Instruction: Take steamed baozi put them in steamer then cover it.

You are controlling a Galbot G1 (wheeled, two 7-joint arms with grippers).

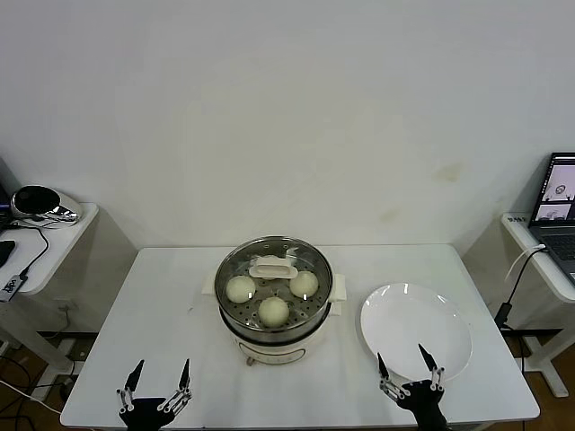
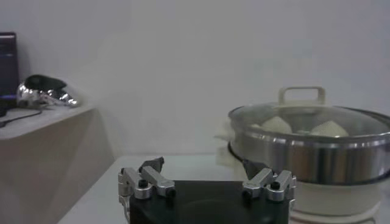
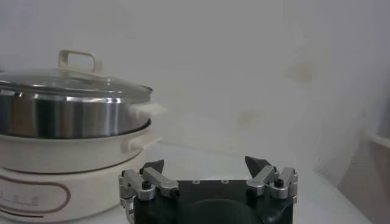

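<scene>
The steamer [image 1: 269,346] stands at the middle of the white table, with the cover [image 1: 272,266] resting on it. Three steamed baozi [image 1: 241,288] [image 1: 304,284] [image 1: 274,311] show through the glass. My left gripper [image 1: 163,365] hangs open and empty at the table's front left edge. My right gripper [image 1: 400,352] is open and empty at the front right, over the near rim of the plate. The left wrist view shows its gripper [image 2: 203,162] open, short of the steamer [image 2: 317,159], with the cover [image 2: 301,94] on top. The right wrist gripper [image 3: 204,162] is open beside the steamer [image 3: 61,115].
An empty flat white plate [image 1: 422,314] lies to the right of the steamer. A side table with a shiny object [image 1: 40,204] stands at the left. A laptop [image 1: 557,193] sits on a desk at the right.
</scene>
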